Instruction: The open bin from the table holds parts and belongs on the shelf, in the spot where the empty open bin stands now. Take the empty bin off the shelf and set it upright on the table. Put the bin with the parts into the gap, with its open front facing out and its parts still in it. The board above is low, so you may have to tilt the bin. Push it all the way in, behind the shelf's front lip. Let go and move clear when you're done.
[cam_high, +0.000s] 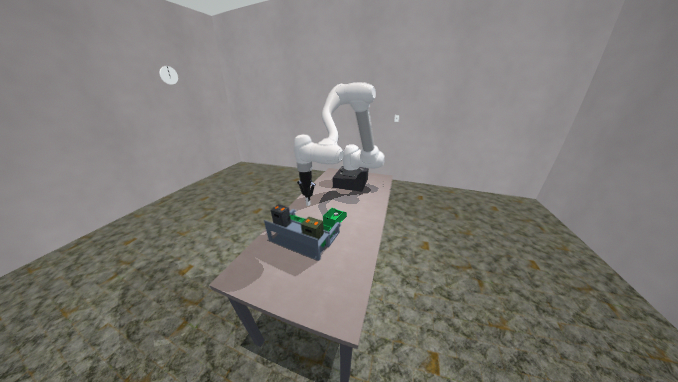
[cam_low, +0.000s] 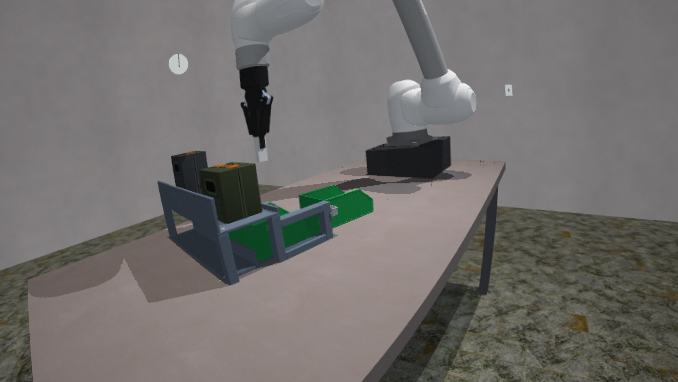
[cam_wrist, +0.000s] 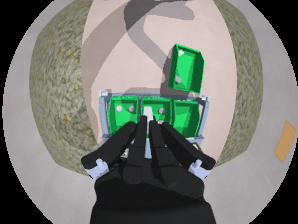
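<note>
My gripper (cam_high: 308, 202) (cam_low: 261, 154) (cam_wrist: 147, 112) is shut, points down and hangs above the shelf. Its pale fingertips hide part of the middle bin in the wrist view. The blue-grey shelf (cam_high: 292, 240) (cam_low: 187, 201) (cam_wrist: 102, 116) holds three green bins side by side. The empty bin (cam_low: 304, 233) (cam_wrist: 185, 118) is in the right-hand place in the wrist view, below the low board. The green bin with parts (cam_high: 334, 217) (cam_low: 354, 208) (cam_wrist: 189, 67) stands upright on the table just outside the shelf's front, slightly turned. Pale parts show inside it.
A dark box (cam_high: 280, 216) (cam_low: 189, 170) and an olive box (cam_high: 312, 229) (cam_low: 232, 194) stand on the shelf's upper board. The left bin (cam_wrist: 124, 114) and middle bin (cam_wrist: 162, 107) in the shelf hold pale parts. The black robot base (cam_high: 350, 180) (cam_low: 407, 159) is farther back.
</note>
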